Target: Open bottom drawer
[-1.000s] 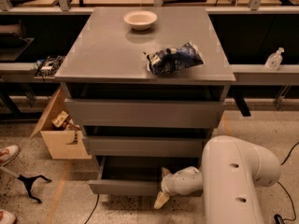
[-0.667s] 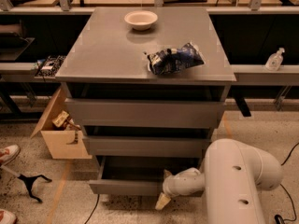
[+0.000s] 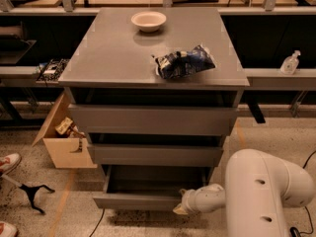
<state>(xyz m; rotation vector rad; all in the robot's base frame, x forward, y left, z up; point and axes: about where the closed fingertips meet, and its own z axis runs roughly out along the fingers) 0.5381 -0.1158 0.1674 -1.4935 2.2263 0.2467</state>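
Reaching in from the cabinet's lower right, the claw (image 3: 179,209) sits at the right end of the bottom drawer (image 3: 140,200), with its pale tip at the lower edge of the drawer's front. Whether it touches that front cannot be made out. The claw is about half open and closing, but whether it grips anything cannot be told either. Behind it the white arm (image 3: 264,191) bulks beside the cabinet's lower right corner.

The bottom drawer is the lowest of the cabinet's three and stands pulled partway out, its grey box interior open to view from above. Against a second ago, the drawer stands out slightly farther than it did. The claw and arm have shifted a little to the right, away from the middle of the cabinet's front.

Above the bottom drawer come the middle drawer (image 3: 155,154) and the top drawer (image 3: 150,120), each with a dark gap over its plain grey front. On the cabinet's worktop (image 3: 108,58) a dark blue bag (image 3: 185,62) lies near the front right. A pale bowl (image 3: 148,20) stands near the back middle, well apart from the bag.

On the floor just beside the cabinet's lower left is an open cardboard box (image 3: 64,144). A shoe (image 3: 9,162) lies farther left. Right of the cabinet, a bottle (image 3: 290,63) stands on a ledge.
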